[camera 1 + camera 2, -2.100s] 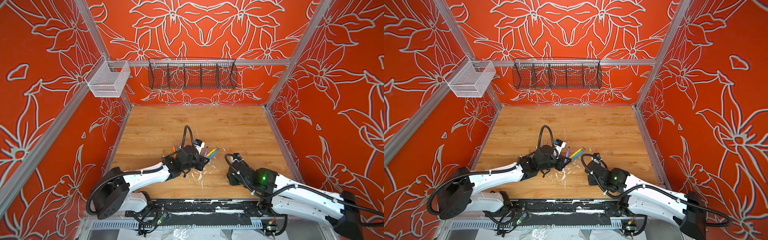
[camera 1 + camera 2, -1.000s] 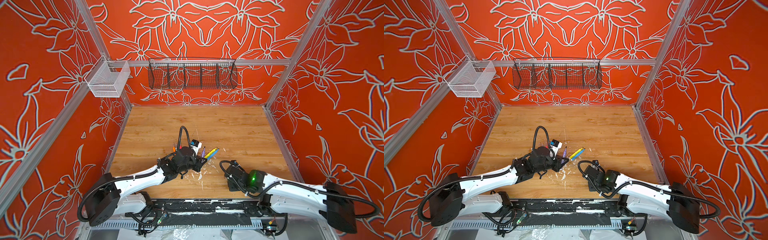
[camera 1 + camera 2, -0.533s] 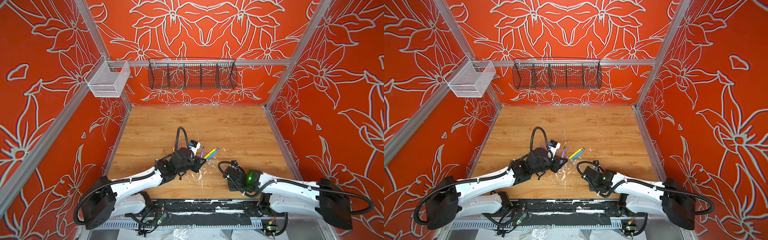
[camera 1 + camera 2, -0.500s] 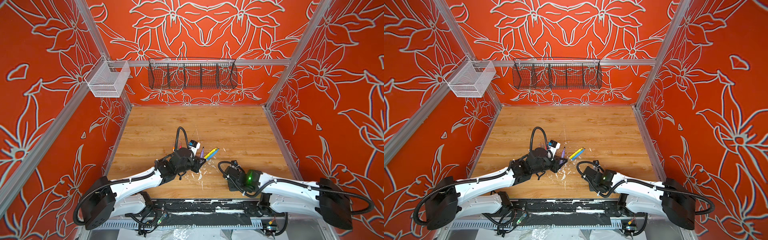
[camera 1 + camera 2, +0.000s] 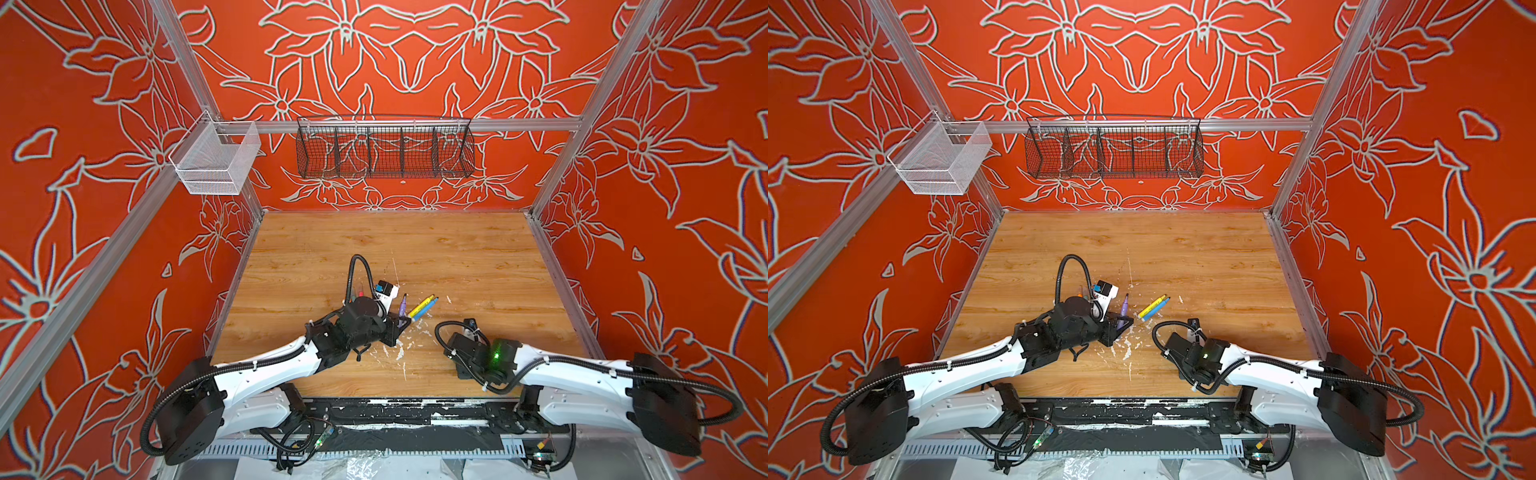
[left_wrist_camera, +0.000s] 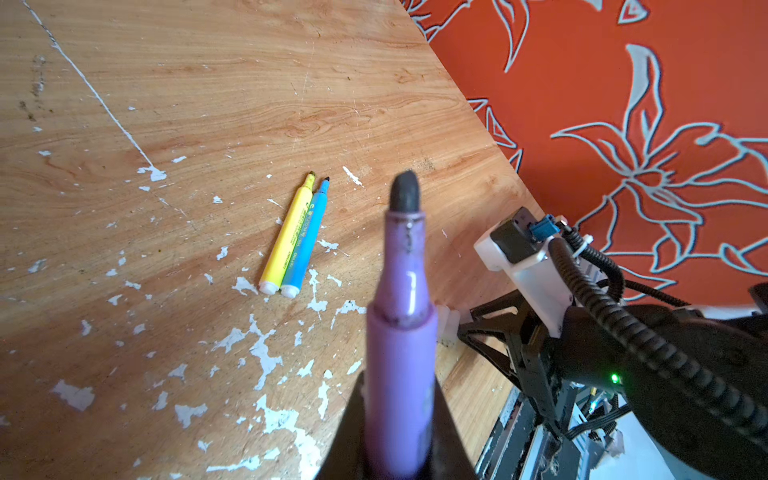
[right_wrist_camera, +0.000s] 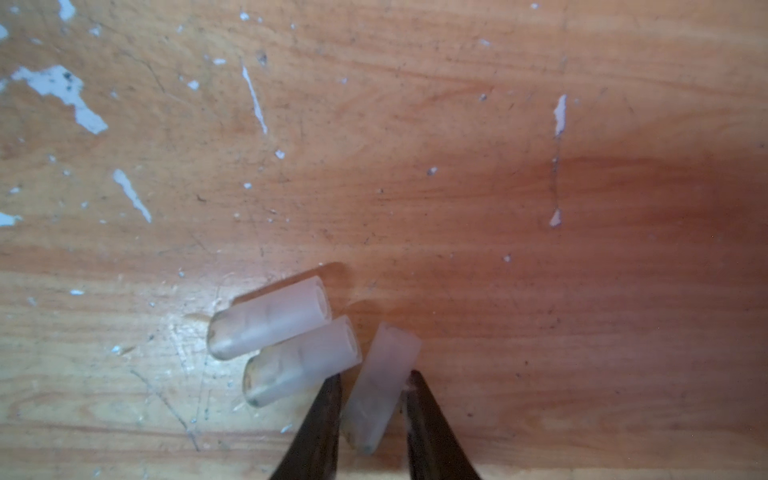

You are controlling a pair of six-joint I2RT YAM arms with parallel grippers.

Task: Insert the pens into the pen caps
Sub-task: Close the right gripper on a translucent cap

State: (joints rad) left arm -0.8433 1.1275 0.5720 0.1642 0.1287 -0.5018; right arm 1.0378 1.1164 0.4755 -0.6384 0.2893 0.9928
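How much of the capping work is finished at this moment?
Done: no capped pen is visible. In hand: the left gripper holds the purple pen, tip bare; the right gripper brackets one clear cap on the table, grip uncertain. Left: the yellow pen and blue pen lie uncapped; two spare caps wait.

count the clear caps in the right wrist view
3. Two caps lie side by side, touching, on the table; the third sits between the right gripper's fingers. Others may be hidden.
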